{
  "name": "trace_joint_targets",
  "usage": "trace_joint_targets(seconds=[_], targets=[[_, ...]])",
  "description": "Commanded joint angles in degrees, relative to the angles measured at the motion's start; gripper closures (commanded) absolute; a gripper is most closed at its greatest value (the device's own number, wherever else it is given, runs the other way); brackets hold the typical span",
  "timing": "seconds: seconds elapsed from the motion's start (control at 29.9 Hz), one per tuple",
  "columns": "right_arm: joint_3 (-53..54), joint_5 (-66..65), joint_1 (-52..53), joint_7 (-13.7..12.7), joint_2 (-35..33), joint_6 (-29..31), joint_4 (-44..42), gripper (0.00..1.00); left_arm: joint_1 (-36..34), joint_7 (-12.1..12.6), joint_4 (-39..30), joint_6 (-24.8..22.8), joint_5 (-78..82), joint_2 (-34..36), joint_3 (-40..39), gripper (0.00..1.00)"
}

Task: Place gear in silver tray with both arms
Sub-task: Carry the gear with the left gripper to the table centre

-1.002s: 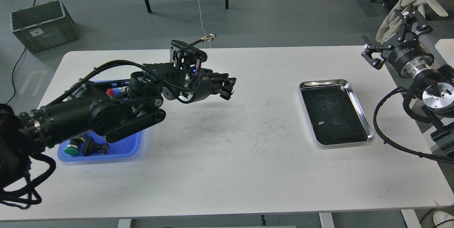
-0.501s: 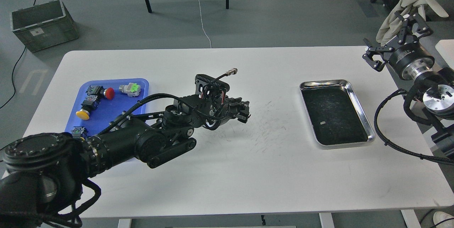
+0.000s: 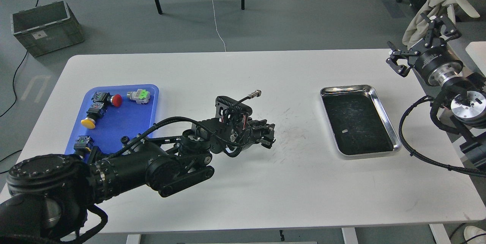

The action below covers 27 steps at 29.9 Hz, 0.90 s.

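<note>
The step in hand looks like a carry: the left gripper [image 3: 270, 134] hangs low over the middle of the surface [image 3: 243, 183], pointing toward the silver tray [image 3: 396, 140], which sits near the right edge and holds no part. The fingers are dark and bunched together, so I cannot tell whether they are clenched on a gear or on nothing (no part shows clearly between them). The remaining parts lie in the blue tray [image 3: 125, 122] near the left edge, well apart from those fingers. The right gripper [image 3: 417, 41] hovers beyond the far right corner, its fingers spread and bare. Next, I judge, the left arm must set any gear it holds down on the table around mid-surface and let go.
</note>
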Motion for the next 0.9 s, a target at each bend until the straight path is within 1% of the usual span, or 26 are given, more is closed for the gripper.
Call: trace_joint_targets(seconds=[0.0,0.2,0.33,0.4,0.43,0.5,0.6,0.7,0.8,0.87], targets=[[0.0,-0.1,0.0,0.1,0.0,0.0,0.0,0.01,1.2,0.0,-0.1,0.3,0.6,0.0,0.2,0.88],[0.1,0.0,0.0,0.1,-0.1,0.0,0.0,0.01,4.6,-0.1,-0.7,1.5,2.5,0.0,0.3,0.84],[0.1,0.0,0.0,0.1,0.0,0.0,0.0,0.01,4.7,-0.2,-2.0,1.8,2.7,0.0,0.3,0.8],[0.1,0.0,0.0,0.1,0.2,0.0,0.0,0.01,4.9,-0.2,-2.8,1.9,2.7,0.0,0.3,0.76],[0.1,0.0,0.0,0.1,0.3,0.0,0.0,0.01,5.0,-0.1,-3.0,1.9,2.7,0.0,0.3,0.7],[0.0,0.0,0.0,0.1,0.3,0.0,0.0,0.01,5.1,-0.2,-3.1,2.1,2.7,0.0,0.3,0.64],[0.0,0.0,0.0,0.1,0.3,-0.1,0.0,0.01,5.1,-0.7,-3.1,3.5,2.7,0.0,0.3,0.55],[0.0,0.0,-0.1,0.1,0.3,-0.1,0.0,0.01,5.1,-0.7,-3.1,4.6,2.6,0.0,0.3,0.47],[0.0,-0.1,-0.2,0.1,0.3,-0.1,-0.1,0.01,5.1,-0.7,-3.2,6.2,2.3,0.0,0.3,0.36],[0.0,0.0,-0.2,0.1,0.3,-0.1,-0.1,0.01,5.0,-0.8,-3.3,7.0,2.1,0.0,0.3,0.27]])
